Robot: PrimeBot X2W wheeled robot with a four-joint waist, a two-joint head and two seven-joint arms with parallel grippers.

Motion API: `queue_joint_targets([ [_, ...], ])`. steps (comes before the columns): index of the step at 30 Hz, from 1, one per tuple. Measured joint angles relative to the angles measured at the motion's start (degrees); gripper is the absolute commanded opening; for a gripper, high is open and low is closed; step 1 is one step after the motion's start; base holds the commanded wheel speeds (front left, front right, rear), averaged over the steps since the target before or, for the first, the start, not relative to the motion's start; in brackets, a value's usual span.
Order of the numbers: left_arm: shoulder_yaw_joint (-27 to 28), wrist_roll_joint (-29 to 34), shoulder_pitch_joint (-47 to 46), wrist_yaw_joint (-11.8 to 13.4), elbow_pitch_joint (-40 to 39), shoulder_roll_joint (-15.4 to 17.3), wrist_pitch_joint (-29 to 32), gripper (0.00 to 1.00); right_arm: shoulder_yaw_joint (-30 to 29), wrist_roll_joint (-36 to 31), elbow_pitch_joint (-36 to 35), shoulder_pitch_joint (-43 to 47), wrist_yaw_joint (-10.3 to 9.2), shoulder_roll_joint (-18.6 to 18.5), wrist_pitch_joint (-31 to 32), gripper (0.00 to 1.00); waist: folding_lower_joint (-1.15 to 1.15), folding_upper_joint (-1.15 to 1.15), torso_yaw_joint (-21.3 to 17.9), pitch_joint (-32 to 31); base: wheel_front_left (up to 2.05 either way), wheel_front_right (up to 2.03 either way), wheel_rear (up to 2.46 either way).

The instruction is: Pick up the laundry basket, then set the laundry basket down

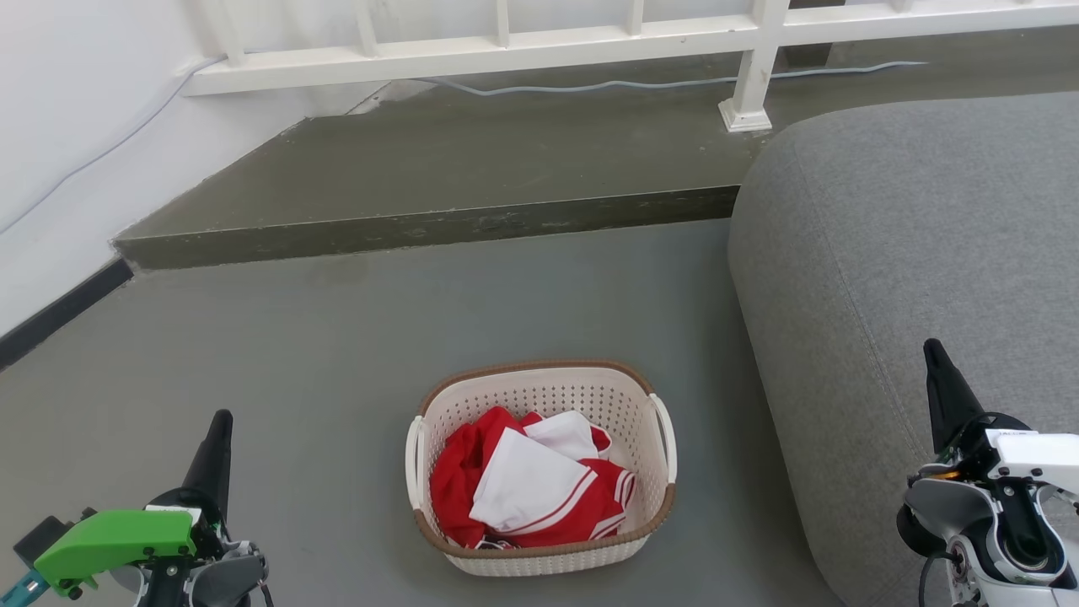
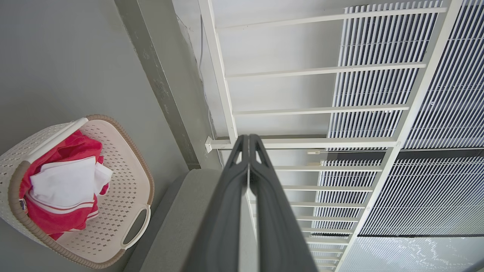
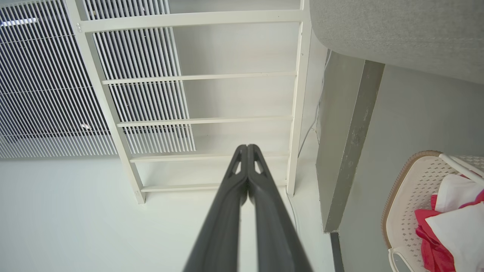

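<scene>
Head view: a cream-white perforated plastic laundry basket was seen on grey floor; left gripper and right gripper were held closed, empty.

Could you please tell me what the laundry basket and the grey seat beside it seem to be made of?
Laundry basket: probably moulded plastic, matte cream, given its regular holes; brown rim imitates weave. Grey seat: apparently woven fabric upholstery, heathered and seamed.
</scene>
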Motion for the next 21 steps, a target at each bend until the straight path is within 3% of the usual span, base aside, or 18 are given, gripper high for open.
queue_joint_targets([
  [21, 0.03, 0.0, -0.01, 0.0, -0.02, 0.0, 0.0, 0.0, -0.11, 0.0, 0.0, -0.01, 0.08, 0.02, 0.01, 0.0, 0.0, 0.0, 0.0, 0.0, 0.0, 0.0, 0.0],
])
